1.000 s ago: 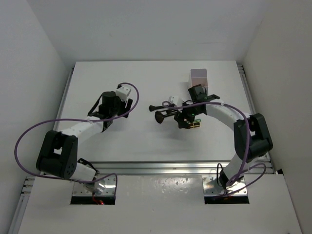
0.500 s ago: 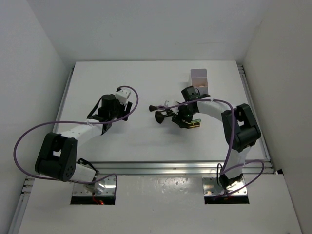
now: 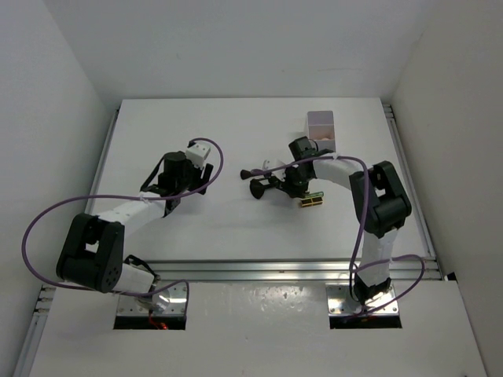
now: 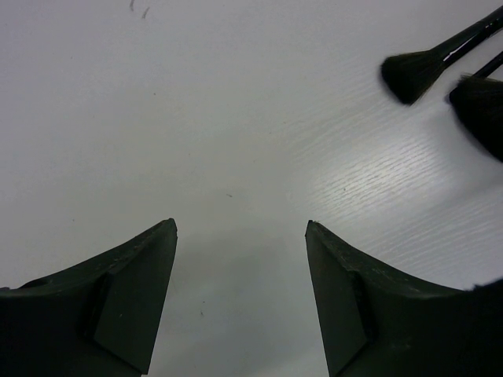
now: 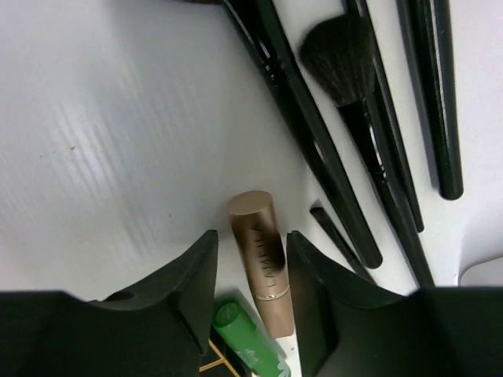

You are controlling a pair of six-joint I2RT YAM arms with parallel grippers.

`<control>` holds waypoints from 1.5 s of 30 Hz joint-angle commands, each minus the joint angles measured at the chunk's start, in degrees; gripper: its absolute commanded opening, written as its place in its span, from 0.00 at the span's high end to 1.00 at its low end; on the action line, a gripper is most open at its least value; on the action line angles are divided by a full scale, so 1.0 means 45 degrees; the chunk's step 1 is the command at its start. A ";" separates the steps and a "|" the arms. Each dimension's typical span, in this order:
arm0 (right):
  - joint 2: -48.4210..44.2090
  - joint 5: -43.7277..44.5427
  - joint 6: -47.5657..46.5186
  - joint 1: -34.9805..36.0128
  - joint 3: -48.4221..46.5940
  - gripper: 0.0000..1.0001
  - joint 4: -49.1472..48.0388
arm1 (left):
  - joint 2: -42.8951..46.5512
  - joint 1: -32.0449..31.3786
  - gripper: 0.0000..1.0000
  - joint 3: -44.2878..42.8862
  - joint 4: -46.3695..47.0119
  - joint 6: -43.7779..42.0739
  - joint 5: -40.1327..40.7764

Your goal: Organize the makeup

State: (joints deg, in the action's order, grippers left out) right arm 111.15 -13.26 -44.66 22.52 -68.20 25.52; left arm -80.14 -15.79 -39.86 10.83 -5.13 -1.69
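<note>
Right wrist: right gripper (image 5: 251, 236) fingers apart, straddling gold-brown cylindrical tube (image 5: 258, 271); thin black brushes (image 5: 338, 71) at 1 o'clock. Left gripper (image 4: 240, 226) apart.

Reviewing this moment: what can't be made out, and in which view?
Top external: brushes and tubes too small to count; the right arm covers part of the pile.
Right wrist: green tube cut off by the bottom edge; unclear whether the right fingers touch the gold-brown tube.
Left wrist: two brush heads; their handles cut off by the right edge.
</note>
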 commanded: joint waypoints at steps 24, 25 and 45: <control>-0.3353 -0.2212 0.7939 -0.1448 0.2204 1.00 -1.0799 | 0.0289 -0.0084 0.28 0.0029 0.0484 -0.0052 -0.0034; -0.3314 -0.2056 0.9113 -0.1721 0.2362 1.00 -1.2973 | 0.0289 -0.0084 0.28 0.0029 0.0484 -0.0052 -0.0034; -0.1088 0.3297 1.0591 -0.3285 0.3300 1.00 -1.5357 | 0.0289 -0.0084 0.28 0.0147 0.0601 -0.0052 0.0201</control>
State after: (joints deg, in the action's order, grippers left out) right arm 105.89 0.08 3.05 9.10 -54.81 -37.65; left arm -80.14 -15.79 -39.03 11.29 -5.17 -1.04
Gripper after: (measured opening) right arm 0.228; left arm 0.723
